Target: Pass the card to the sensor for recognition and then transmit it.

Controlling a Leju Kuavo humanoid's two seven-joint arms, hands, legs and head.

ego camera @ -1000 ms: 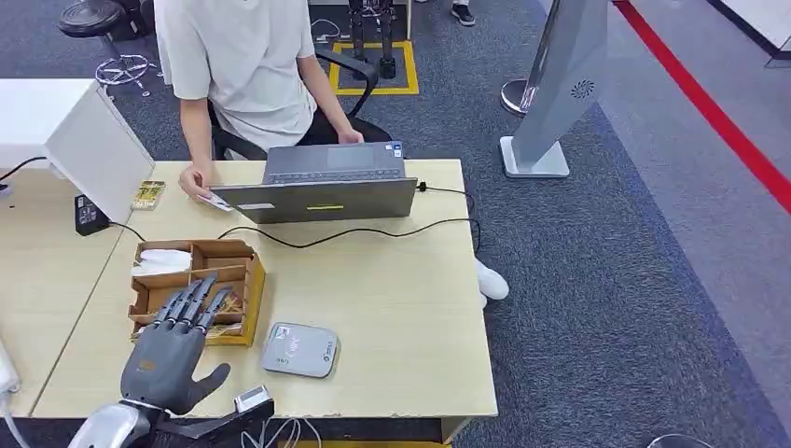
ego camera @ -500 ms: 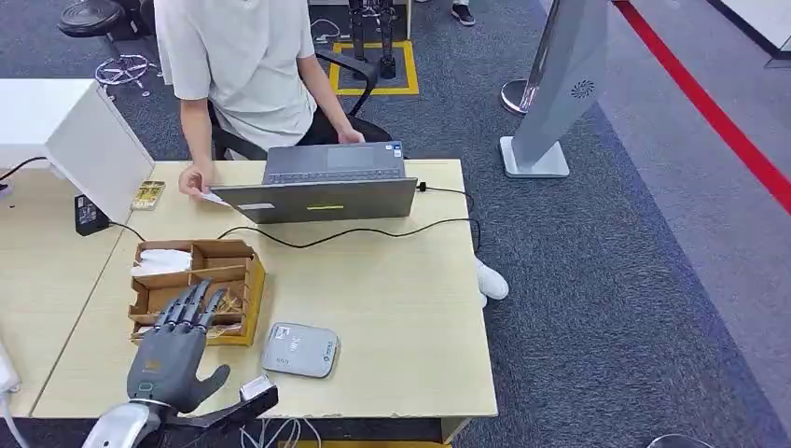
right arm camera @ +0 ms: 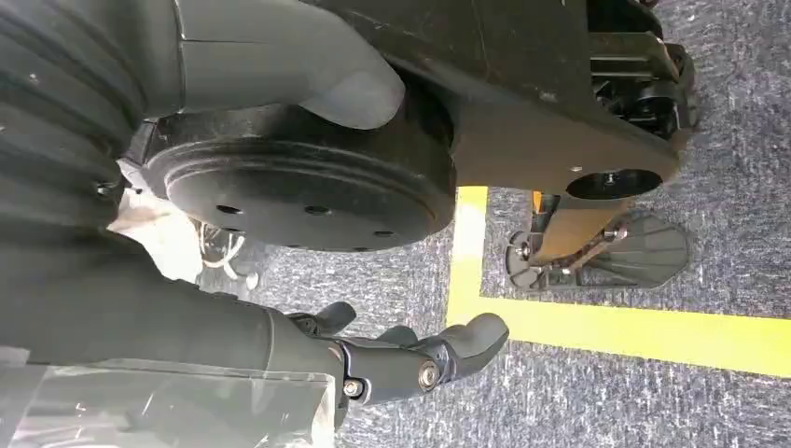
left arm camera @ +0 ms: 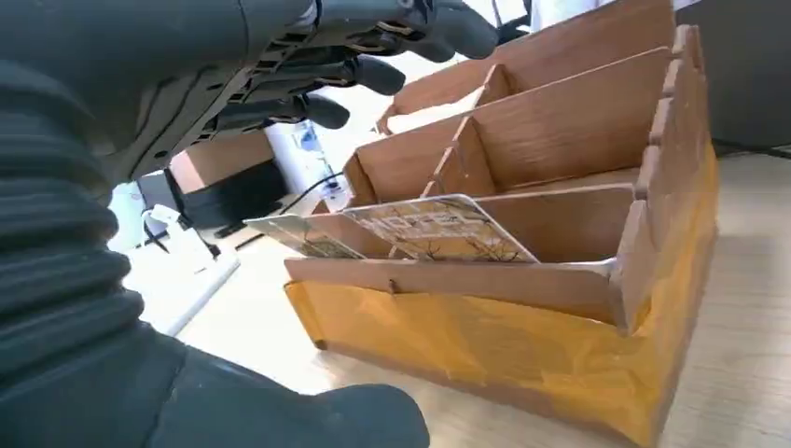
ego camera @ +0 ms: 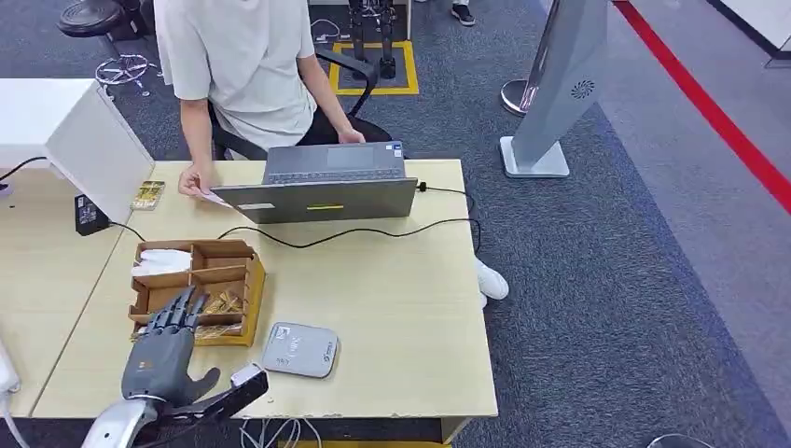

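I am hovering my left hand, fingers spread and holding nothing, over the brown cardboard divider box near the counter's front-left corner, where a patterned card is lying tilted, its long axis along the front compartment. My right hand is hanging empty, fingers loosely apart.

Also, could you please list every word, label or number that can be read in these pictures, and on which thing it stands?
None can be read.
Card reader: small marks on its top, too small to read.
Top card in the wooden box: a printed pattern with some lettering, too blurred to read.
Laptop: a yellow-green strip and a pale sticker, not readable.
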